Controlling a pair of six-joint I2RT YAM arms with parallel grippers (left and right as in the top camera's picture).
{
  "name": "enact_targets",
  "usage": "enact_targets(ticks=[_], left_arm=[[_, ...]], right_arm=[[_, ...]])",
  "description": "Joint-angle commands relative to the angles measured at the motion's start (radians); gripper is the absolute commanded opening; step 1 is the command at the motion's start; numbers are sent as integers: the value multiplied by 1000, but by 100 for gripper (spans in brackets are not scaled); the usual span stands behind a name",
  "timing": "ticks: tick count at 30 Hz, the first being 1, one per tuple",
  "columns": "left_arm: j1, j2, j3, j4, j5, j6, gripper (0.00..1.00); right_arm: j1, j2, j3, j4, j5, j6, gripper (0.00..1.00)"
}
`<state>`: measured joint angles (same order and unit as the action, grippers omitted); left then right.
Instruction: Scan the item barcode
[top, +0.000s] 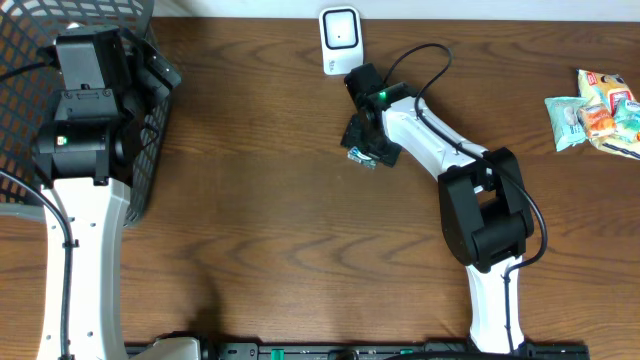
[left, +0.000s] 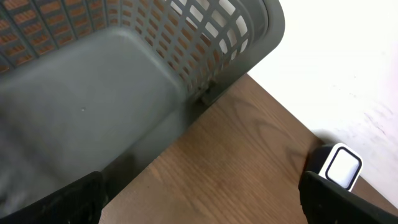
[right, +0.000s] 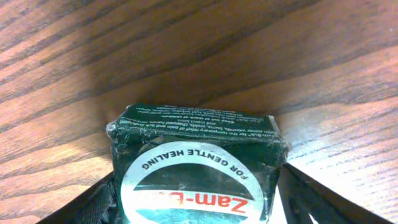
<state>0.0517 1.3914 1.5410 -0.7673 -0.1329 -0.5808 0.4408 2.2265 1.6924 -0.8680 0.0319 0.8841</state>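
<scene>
The box (right: 196, 155) looked light and stiff (cardboard), best pinched by its sides. The right gripper (right: 199, 186) straddled it, grip unclear; the left gripper (left: 200, 186) gaped.

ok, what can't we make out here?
- Barcode: none shows. Right wrist shows only the box round label and one printed side; the bottom edge cuts the rest.
- Overhead: the right gripper covers most of the box.
- Grip: right wrist, fingers flank the box, contact lost at the bottom edge.
- Overhead: packets cut by the right edge, print too small.
- Overhead: left arm covers the basket inside.
</scene>
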Motion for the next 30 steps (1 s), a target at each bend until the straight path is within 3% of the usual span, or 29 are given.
enact_targets(ticks=[1, 15, 23, 30], left_arm=[[4, -5, 2, -3, -2, -12, 98], [4, -5, 2, -3, -2, -12, 98], [4, -5, 2, -3, -2, -12, 98], [4, -5, 2, -3, -2, -12, 98]], right_arm=[[6, 18, -17, -7, 10, -2, 71], [5, 18, -30, -6, 19, -41, 63], [5, 18, -37, -1, 127, -57, 74], [5, 19, -58, 29, 95, -63, 73]])
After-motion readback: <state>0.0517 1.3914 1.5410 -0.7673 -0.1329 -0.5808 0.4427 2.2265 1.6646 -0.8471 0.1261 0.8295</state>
